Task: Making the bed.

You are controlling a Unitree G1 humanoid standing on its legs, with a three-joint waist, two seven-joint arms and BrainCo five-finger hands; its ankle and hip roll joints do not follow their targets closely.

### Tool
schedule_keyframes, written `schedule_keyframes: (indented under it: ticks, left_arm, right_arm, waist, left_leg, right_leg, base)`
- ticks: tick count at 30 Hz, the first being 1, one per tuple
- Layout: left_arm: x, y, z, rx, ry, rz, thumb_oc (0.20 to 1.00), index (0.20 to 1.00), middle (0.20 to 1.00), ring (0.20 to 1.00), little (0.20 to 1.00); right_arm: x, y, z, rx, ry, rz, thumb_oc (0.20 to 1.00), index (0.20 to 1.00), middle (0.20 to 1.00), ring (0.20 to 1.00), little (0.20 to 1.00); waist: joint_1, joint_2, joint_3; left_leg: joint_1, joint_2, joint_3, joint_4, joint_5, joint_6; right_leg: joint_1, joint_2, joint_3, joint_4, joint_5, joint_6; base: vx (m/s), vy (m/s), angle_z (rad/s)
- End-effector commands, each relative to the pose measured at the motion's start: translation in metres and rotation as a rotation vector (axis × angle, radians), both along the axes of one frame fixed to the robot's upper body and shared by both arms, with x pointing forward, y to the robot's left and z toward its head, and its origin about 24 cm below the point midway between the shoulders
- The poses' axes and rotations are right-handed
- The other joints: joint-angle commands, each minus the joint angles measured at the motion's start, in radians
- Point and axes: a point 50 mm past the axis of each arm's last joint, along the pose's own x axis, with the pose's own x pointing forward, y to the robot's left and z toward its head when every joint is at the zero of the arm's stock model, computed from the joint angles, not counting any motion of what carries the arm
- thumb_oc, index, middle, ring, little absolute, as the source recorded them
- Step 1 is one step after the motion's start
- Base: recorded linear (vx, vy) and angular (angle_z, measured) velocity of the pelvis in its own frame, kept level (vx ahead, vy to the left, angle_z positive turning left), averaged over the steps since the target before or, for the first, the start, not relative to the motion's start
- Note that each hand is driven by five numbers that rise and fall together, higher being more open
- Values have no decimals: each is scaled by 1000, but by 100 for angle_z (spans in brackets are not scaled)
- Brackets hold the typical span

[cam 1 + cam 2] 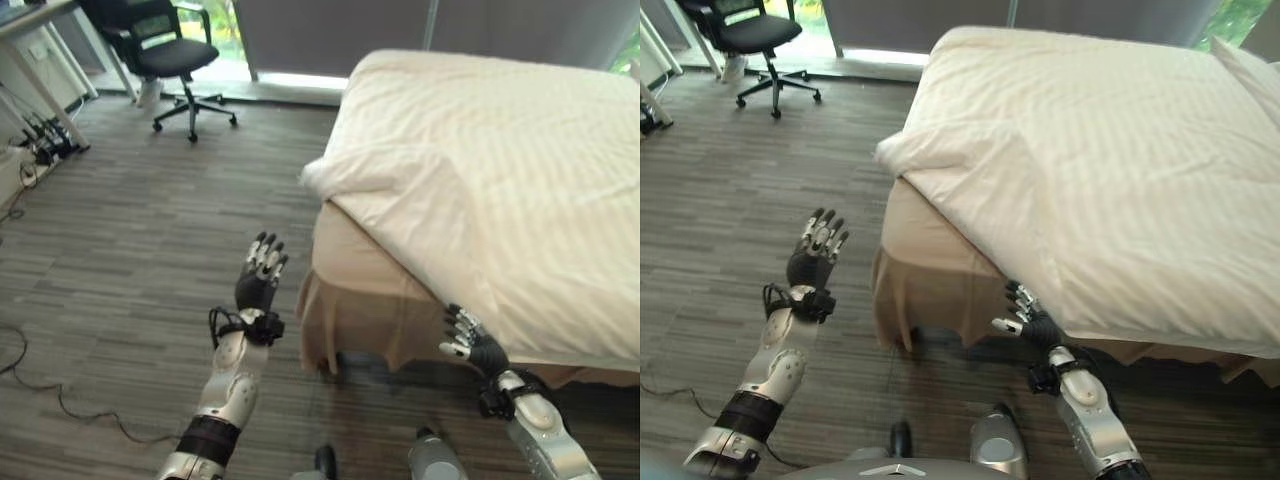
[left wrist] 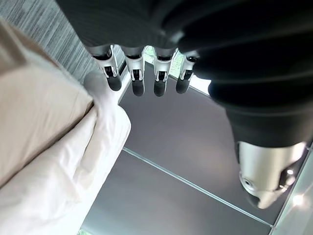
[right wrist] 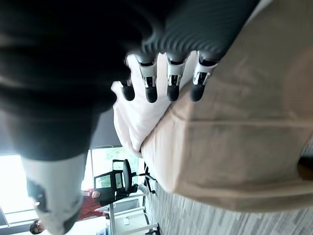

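A bed (image 1: 360, 290) with a tan skirt stands at the right, covered by a cream striped duvet (image 1: 500, 170). One duvet corner (image 1: 330, 175) is folded back and bunched at the bed's near left corner, leaving the tan mattress side bare below it. My left hand (image 1: 258, 280) is raised over the floor to the left of the bed, fingers straight, holding nothing. My right hand (image 1: 472, 342) is low beside the bed's near side, just under the duvet's hanging edge, fingers relaxed and empty. The right wrist view shows the right hand's fingers (image 3: 149, 85) before the tan side (image 3: 234, 132).
A black office chair (image 1: 165, 55) stands at the back left near a white desk (image 1: 30, 30) with cables on the floor. Grey plank flooring (image 1: 130, 230) spreads left of the bed. A person in red (image 3: 88, 205) shows far off in the right wrist view.
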Motion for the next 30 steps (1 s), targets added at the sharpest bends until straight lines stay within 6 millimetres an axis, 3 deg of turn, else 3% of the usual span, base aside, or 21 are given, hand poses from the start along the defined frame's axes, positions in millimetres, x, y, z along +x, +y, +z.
schedule_keyframes:
  ticks: [1, 3, 4, 5, 6, 7, 8, 9, 11, 12, 17, 18, 24, 25, 30]
  left_arm:
    - [-8, 14, 18, 116, -85, 19, 1000, 1000, 1000, 1000, 1000]
    - [-10, 15, 16, 106, -80, 25, 1000, 1000, 1000, 1000, 1000]
    - [-11, 14, 14, 95, -73, 26, 1000, 1000, 1000, 1000, 1000]
    - [-11, 14, 14, 94, -73, 26, 1000, 1000, 1000, 1000, 1000]
    - [-13, 13, 9, 79, -55, 35, 1000, 1000, 1000, 1000, 1000]
    - [-13, 13, 8, 79, -54, 35, 1000, 1000, 1000, 1000, 1000]
    - [-15, 10, 5, 65, -46, 32, 1000, 1000, 1000, 1000, 1000]
    - [-15, 8, 5, 60, -48, 27, 1000, 1000, 1000, 1000, 1000]
    - [-17, 6, 4, 51, -46, 18, 1000, 1000, 1000, 1000, 1000]
    - [-21, 6, -1, 22, -35, 21, 1000, 1000, 1000, 1000, 1000]
    - [-24, 4, -3, -50, -36, 18, 1000, 1000, 1000, 1000, 1000]
    - [-21, -2, -5, -56, -21, 12, 1000, 1000, 1000, 1000, 1000]
    - [-25, 1, -8, -59, -12, 32, 1000, 1000, 1000, 1000, 1000]
    - [-24, 1, -8, -59, -12, 32, 1000, 1000, 1000, 1000, 1000]
    - [-22, 7, 2, -68, -67, 69, 1000, 1000, 1000, 1000, 1000]
  right_arm:
    - [12, -5, 18, -29, -101, 12, 1000, 1000, 1000, 1000, 1000]
    - [11, -7, 17, -24, -96, 10, 1000, 1000, 1000, 1000, 1000]
    - [10, -8, 16, -31, -92, 13, 1000, 1000, 1000, 1000, 1000]
    - [10, -8, 16, -31, -92, 13, 1000, 1000, 1000, 1000, 1000]
    - [10, -7, 14, -34, -88, 20, 1000, 1000, 1000, 1000, 1000]
    - [10, -7, 14, -34, -88, 20, 1000, 1000, 1000, 1000, 1000]
    - [11, -5, 16, -34, -96, 39, 1000, 1000, 1000, 1000, 1000]
    - [12, -4, 17, -33, -100, 45, 1000, 1000, 1000, 1000, 1000]
    - [12, -4, 16, -25, -95, 45, 1000, 1000, 1000, 1000, 1000]
    - [14, -2, 15, -7, -91, 46, 1000, 1000, 1000, 1000, 1000]
    - [18, -3, 20, -4, -107, 44, 1000, 1000, 1000, 1000, 1000]
    - [21, -7, 22, -31, -117, 25, 1000, 1000, 1000, 1000, 1000]
    - [20, -14, 25, -7, -126, -1, 1000, 1000, 1000, 1000, 1000]
    - [20, -14, 25, -7, -126, -1, 1000, 1000, 1000, 1000, 1000]
    - [15, -17, 22, -31, -105, 34, 1000, 1000, 1000, 1000, 1000]
  waist:
    - [-18, -11, -39]
    - [-18, -16, -48]
    - [-10, -19, -54]
    - [-11, -19, -54]
    - [-2, -22, -59]
    - [-2, -21, -58]
    - [11, -21, -61]
    - [15, -22, -62]
    - [15, -30, -67]
    - [23, -43, -82]
    - [45, -48, -81]
    - [57, -43, -66]
    - [65, -43, -65]
    - [65, -43, -65]
    - [63, -15, -65]
  left_leg:
    - [11, 129, 18, -43, 32, -37]
    - [38, 116, 53, -68, 27, -39]
    - [46, 107, 78, -72, 21, -39]
    - [47, 108, 77, -72, 21, -39]
    - [53, 103, 104, -64, 17, -37]
    - [55, 104, 104, -65, 17, -38]
    - [60, 108, 139, -56, 18, -33]
    - [60, 109, 154, -51, 15, -33]
    - [56, 108, 165, -35, 9, -36]
    - [48, 112, 182, -22, 11, -49]
    - [10, 158, 200, 90, 27, -88]
    - [-23, 160, 153, 91, 74, -97]
    - [-74, 175, -26, 54, 103, -122]
    - [-74, 175, -26, 54, 103, -122]
    - [-45, 243, -140, 45, 163, -163]
  right_leg:
    - [54, 6, -128, -115, 123, 12]
    - [65, 28, -200, -210, 92, 14]
    - [66, 36, -285, -271, 78, 9]
    - [67, 36, -285, -272, 78, 9]
    - [78, 54, -368, -304, 58, 1]
    - [81, 55, -369, -306, 58, 0]
    - [82, 72, -437, -255, 33, -12]
    - [86, 79, -447, -230, 15, -14]
    - [117, 87, -434, -264, 6, -16]
    - [177, 110, -403, -384, -11, -42]
    - [245, 137, -414, -469, -21, -69]
    - [256, 136, -406, -476, -24, -71]
    - [257, 108, -338, -465, -37, -66]
    - [257, 108, -338, -465, -37, -67]
    - [255, 93, -259, -461, -42, -52]
  base:
    - [123, 293, -36]
    - [103, 177, -58]
    - [54, 77, -78]
    - [40, 67, -103]
    - [16, 30, -100]
    - [9, 70, -74]
    - [-14, 30, -48]
    - [-10, -18, -51]
    - [20, -111, -57]
    - [47, -167, -27]
    - [22, -128, -30]
    - [13, -33, 7]
    - [68, 44, -16]
    - [80, 92, -31]
    - [109, 163, -54]
